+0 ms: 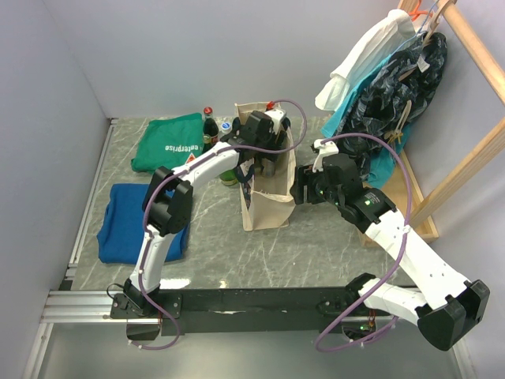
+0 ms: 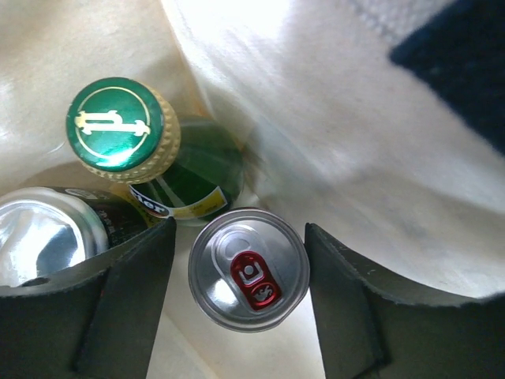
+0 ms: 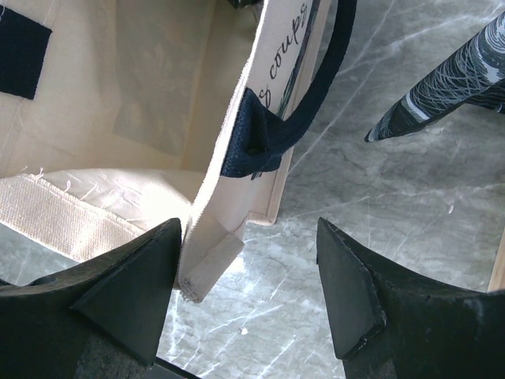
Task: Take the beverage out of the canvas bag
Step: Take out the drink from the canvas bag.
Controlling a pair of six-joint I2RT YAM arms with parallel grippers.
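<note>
Can (image 2: 248,270) in the bag (image 1: 267,209), straddled by the left gripper (image 2: 239,237).
The left jaws are seen apart on either side of the silver, red-tabbed can, a slight gap on one side, nothing clamped. A green-capped bottle (image 2: 118,130) and a second can (image 2: 43,229) are packed just beside it. The bag is stood upright on the table (image 1: 237,253). The right gripper (image 3: 248,229) is held open at the bag's outer wall, under a navy handle (image 3: 316,103), nothing gripped.
</note>
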